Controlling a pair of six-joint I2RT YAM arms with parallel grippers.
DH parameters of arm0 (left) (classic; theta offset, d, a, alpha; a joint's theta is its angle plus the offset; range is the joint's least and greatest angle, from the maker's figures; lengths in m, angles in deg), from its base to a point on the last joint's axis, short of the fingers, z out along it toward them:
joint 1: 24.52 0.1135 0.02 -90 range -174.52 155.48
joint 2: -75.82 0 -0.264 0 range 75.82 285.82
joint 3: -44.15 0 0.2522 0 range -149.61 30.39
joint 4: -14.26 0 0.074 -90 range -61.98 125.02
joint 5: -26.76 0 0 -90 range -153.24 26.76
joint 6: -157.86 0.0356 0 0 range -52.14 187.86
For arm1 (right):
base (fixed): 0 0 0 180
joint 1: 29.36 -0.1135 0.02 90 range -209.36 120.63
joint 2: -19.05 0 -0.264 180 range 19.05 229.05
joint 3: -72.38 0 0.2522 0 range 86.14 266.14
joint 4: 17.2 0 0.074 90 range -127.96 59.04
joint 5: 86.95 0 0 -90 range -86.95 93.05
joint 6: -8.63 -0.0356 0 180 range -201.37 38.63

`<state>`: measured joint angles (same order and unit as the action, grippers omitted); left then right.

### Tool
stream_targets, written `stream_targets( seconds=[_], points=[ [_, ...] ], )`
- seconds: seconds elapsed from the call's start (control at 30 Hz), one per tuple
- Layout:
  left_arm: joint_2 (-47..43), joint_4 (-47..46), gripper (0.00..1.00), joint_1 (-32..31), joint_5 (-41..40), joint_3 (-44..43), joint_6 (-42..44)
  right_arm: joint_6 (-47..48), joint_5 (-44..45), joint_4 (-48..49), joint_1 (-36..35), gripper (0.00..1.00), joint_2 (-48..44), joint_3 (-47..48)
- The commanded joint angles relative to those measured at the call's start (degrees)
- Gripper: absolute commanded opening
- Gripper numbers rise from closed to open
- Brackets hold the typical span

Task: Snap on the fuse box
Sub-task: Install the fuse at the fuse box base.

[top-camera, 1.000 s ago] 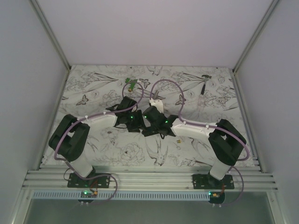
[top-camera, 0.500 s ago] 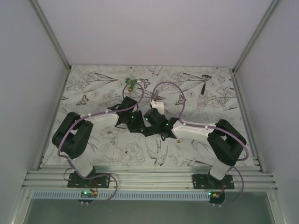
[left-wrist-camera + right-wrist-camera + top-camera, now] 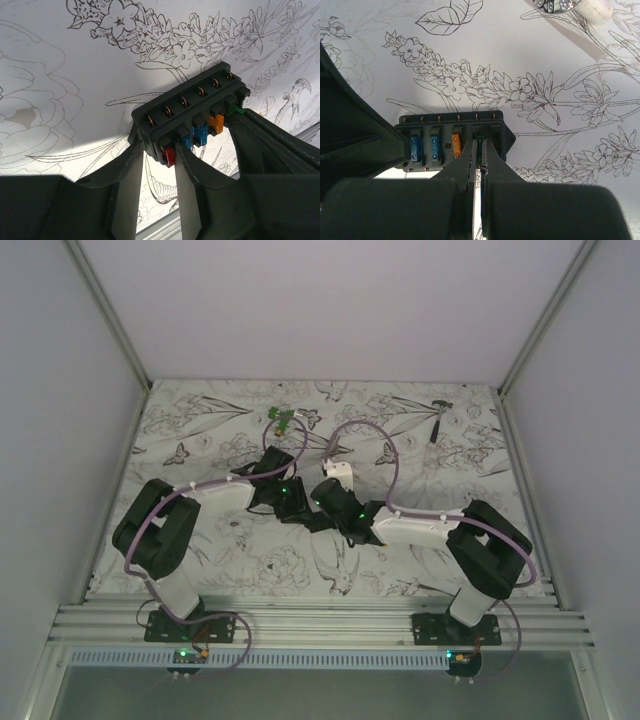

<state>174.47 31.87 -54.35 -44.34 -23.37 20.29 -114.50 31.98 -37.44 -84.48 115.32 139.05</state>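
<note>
From above, the left gripper (image 3: 293,510) and right gripper (image 3: 316,516) are seen meeting at mid table (image 3: 200,440).

In the left wrist view, the black fuse box (image 3: 185,112), set with red, blue and orange fuses, is straddled at its red-fuse end by parted fingers (image 3: 127,172).

In the right wrist view, the fingers are pressed together on a green fuse (image 3: 479,148) at the box.

**Fuse box** (image 3: 192,112): near face partly covered by finger tips in both wrist views. Underside unseen. From overhead it partly shows as a dark block between the two grippers.

**Left end effector** (image 3: 162,152): body cut by the lower edge. Whether its fingers actually press the box cannot be told.

**Right end effector** (image 3: 477,145): body blurred and cut by the lower edge. A green sliver (image 3: 479,156) is nipped between the tips, too thin to name.

**Far bench** (image 3: 200,440): green piece (image 3: 283,420) and grey tool (image 3: 440,417), both too small for detail.

**Pale object** (image 3: 580,7): cut by the top edge, unidentified.
</note>
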Motion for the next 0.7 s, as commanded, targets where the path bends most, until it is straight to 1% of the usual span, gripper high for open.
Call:
stream_targets(
  seconds=[0.0,0.13,0.27,0.67],
  points=[
    [2.27,2.62,0.32,0.38,-0.01,-0.03,0.03,1.09,1.40,0.25,-1.47,0.00,-0.16,-3.66],
    [2.88,2.88,0.29,0.78,0.47,-0.03,-0.23,2.27,0.20,3.72,-1.72,0.00,-1.81,-5.18],
    [2.71,3.09,0.28,1.17,0.54,0.30,-0.57,3.06,1.35,5.43,-1.98,0.00,-2.95,-5.78],
    [2.78,3.17,0.26,1.17,1.21,0.71,-1.34,3.19,3.19,9.32,-2.08,0.00,-1.68,-6.86]
  ],
)
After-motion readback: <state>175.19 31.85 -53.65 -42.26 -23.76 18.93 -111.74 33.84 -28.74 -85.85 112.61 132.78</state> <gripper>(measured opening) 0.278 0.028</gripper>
